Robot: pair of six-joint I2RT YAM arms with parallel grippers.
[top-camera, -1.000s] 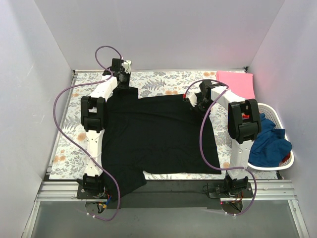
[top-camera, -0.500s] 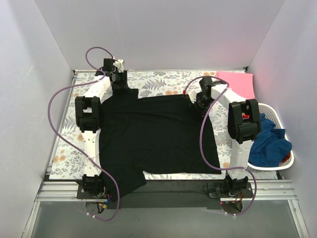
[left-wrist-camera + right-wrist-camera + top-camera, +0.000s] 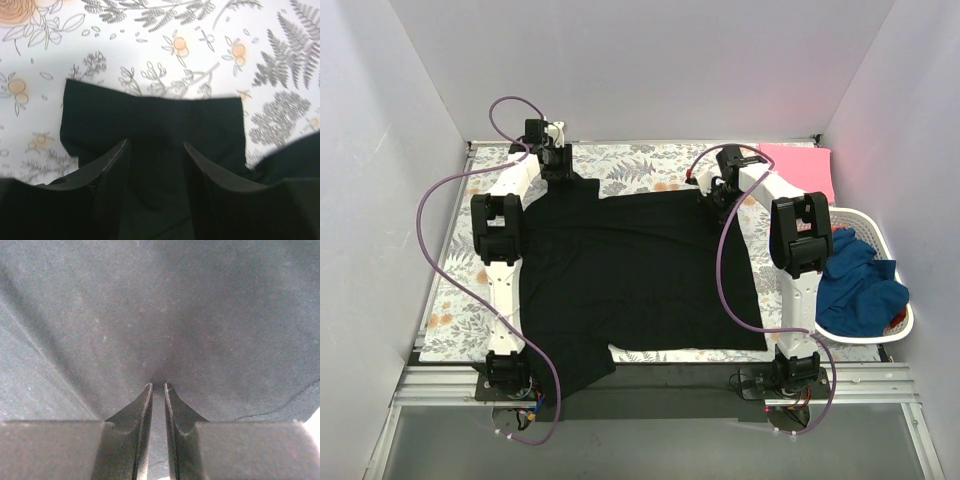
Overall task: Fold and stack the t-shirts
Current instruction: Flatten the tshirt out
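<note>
One black t-shirt (image 3: 640, 270) spread flat mid-table.
At 11 o'clock left gripper (image 3: 155, 144) hangs over sleeve (image 3: 150, 112), jaws apart, gripping nothing; at 1 o'clock right gripper (image 3: 158, 386) hangs shut and empty over shirt cloth.

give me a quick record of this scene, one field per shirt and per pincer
black shirt: spread flat on the floral cover, near left part past the table's edge
pink shirt: folded, far right corner
blue shirt: bunched in the basket, right of the table
left pincer: open, over the black shirt's far left sleeve
right pincer: shut and empty, just over the black shirt near its far right corner
</note>
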